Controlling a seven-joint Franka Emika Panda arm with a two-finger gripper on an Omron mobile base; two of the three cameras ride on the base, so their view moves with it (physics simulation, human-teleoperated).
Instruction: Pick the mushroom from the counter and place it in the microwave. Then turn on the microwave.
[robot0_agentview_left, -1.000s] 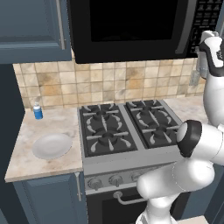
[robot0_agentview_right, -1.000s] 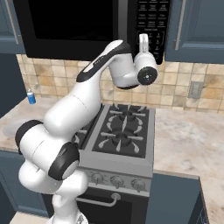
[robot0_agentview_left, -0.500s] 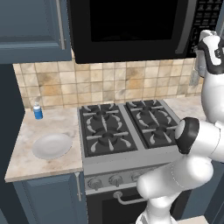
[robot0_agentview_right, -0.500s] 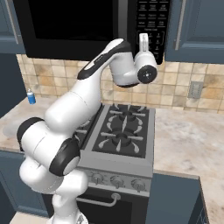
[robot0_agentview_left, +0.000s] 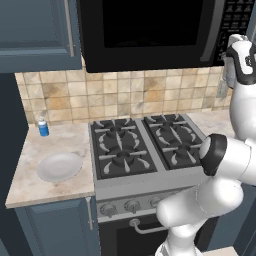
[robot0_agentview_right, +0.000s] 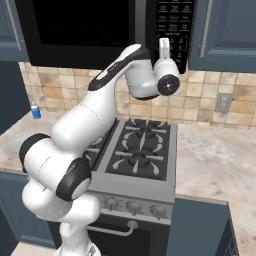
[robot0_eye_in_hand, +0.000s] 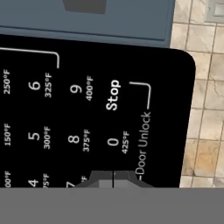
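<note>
Left to right. Blue bottle (robot0_agentview_left: 43, 127) stands at the far left of the counter (robot0_agentview_left: 30, 181), white plate (robot0_agentview_left: 59, 166) nearer on the same slab, plate bare. No mushroom on that counter, and the glass is too dark to see in, so I judge it's inside the microwave (robot0_agentview_left: 150, 30) and can't confirm. The door looks closed flush. Gas stove (robot0_agentview_left: 150, 147) sits under the microwave, nothing on the burners.

My tool (robot0_agentview_right: 164, 46) is up at the keypad (robot0_agentview_right: 175, 20) on the microwave's right end, fingertips (robot0_eye_in_hand: 113, 178) pressed together, clenched on nothing, pointing into the panel. The hand camera reads 5, 6, 8, 9, 0, Stop and Door Unlock, rolled sideways; the tips sit just below the 0, very close to the face, and I can't tell if they touch it.

Change over the last second: tiny. In the left base view the wrist (robot0_agentview_left: 240, 60) has crept slightly up and in toward the panel; the right base view looks almost identical across the three pictures. Base has not driven, scene is fixed.

Meaning: I judge the pick-and-place half done and this the button-press stage. Start key isn't among the labels I can read, so the tips may need shifting along the keypad. Risk: hitting Stop or 0 instead.
</note>
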